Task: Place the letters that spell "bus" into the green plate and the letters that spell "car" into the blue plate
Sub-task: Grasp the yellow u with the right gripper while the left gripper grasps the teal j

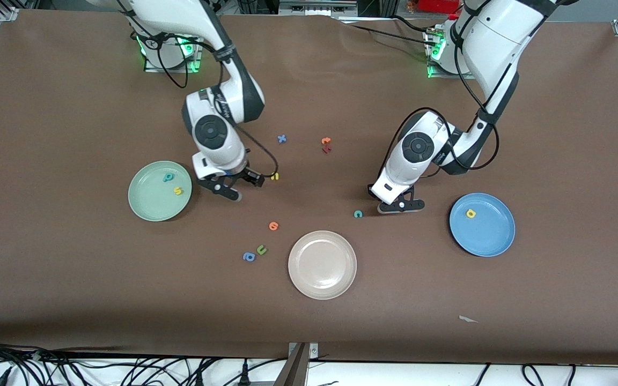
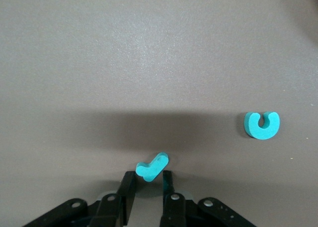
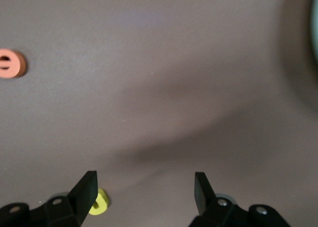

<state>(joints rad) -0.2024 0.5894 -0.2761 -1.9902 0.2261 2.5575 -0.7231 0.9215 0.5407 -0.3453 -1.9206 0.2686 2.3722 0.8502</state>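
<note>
A: How much of the job is done?

B: The round pale green plate [image 1: 159,191] already holds two small foam letters, a teal b [image 1: 168,177] and a yellow s [image 1: 178,190]. The yellow u [image 1: 274,176] lies on the brown table, just beside the right gripper [image 1: 232,186], whose fingers stand wide apart and hold nothing.

A: And the word "car"?

B: Only the yellow a [image 1: 470,213] lies in the round bright blue plate [image 1: 482,224]. The left gripper [image 2: 148,183] is low at the table between the beige plate [image 1: 322,264] and the blue one — its fingers are still, part open, at the small teal r [image 2: 152,166], which stands tilted between them. The teal c [image 1: 358,214] waits on the table beside it.

A: So what is left?

B: I judge three letters — u, r and c.
</note>
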